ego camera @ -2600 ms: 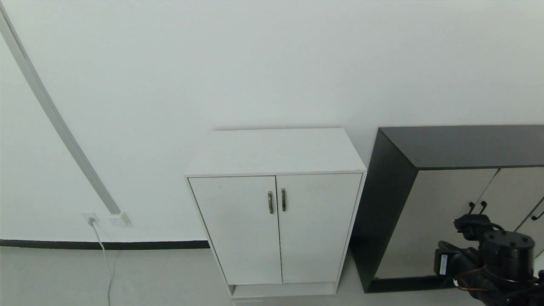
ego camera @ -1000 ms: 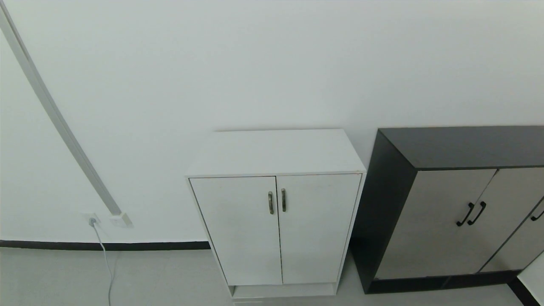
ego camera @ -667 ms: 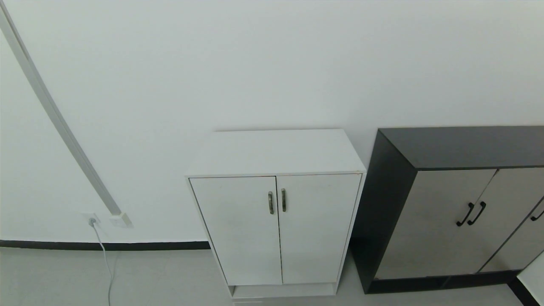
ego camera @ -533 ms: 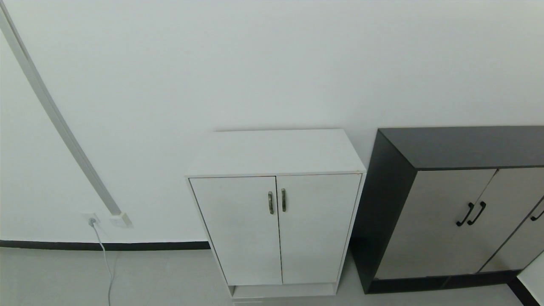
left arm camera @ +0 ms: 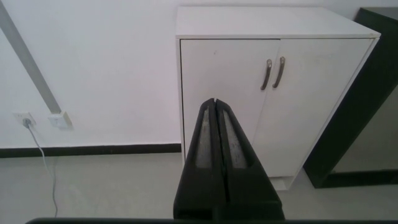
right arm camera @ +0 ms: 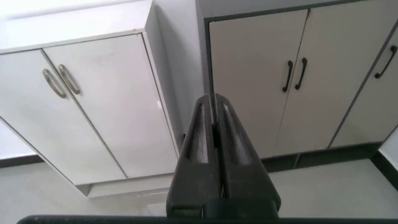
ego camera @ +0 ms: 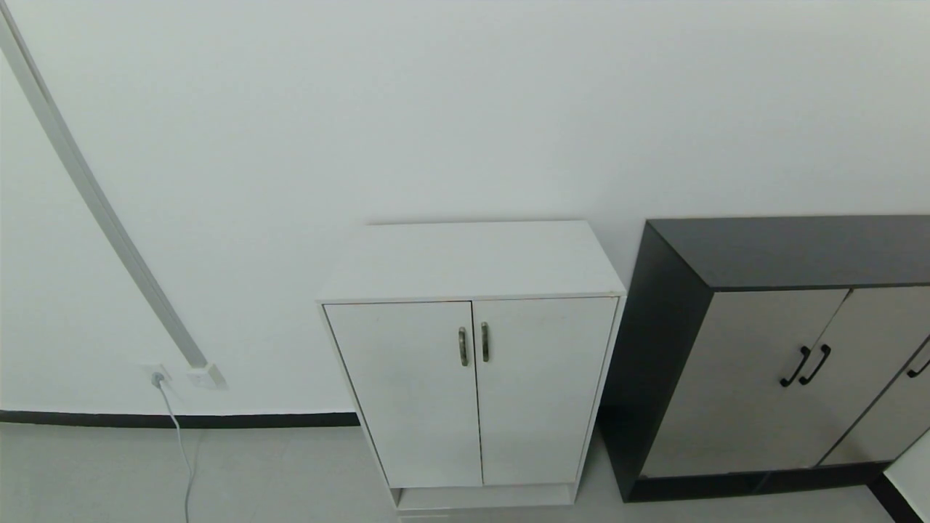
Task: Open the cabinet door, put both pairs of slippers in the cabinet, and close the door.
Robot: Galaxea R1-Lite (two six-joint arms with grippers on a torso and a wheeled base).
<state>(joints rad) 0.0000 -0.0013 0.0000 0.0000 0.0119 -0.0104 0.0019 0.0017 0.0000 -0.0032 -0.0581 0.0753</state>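
The left claw (left arm camera: 214, 102) has its two fingers pressed flat together with nothing between them. It hangs in front of the white cabinet (left arm camera: 267, 22), apart from it, with its tip in line with the cabinet's left door (left arm camera: 217, 68). The right claw (right arm camera: 213, 98) is pinched tight in the same way and is also empty. It sits in front of the white cabinet and off to its right, with its tip lined up near the black cabinet (right arm camera: 186, 74) that stands just beside it. The white cabinet has two doors, both shut, and two upright metal handles (ego camera: 462, 346) side by side at the middle seam. The black cabinet, to the right of the white one, has grey doors that are also shut and three black handles (ego camera: 794, 367), two of them paired. Both cabinets stand on the grey floor (ego camera: 276, 472) against the white wall (ego camera: 465, 109). To the left of the white cabinet are one wall socket (ego camera: 154, 375) with one cable (ego camera: 185, 457) hanging from it, one slanting grey strip (ego camera: 94, 196) and a black skirting (ego camera: 218, 419).
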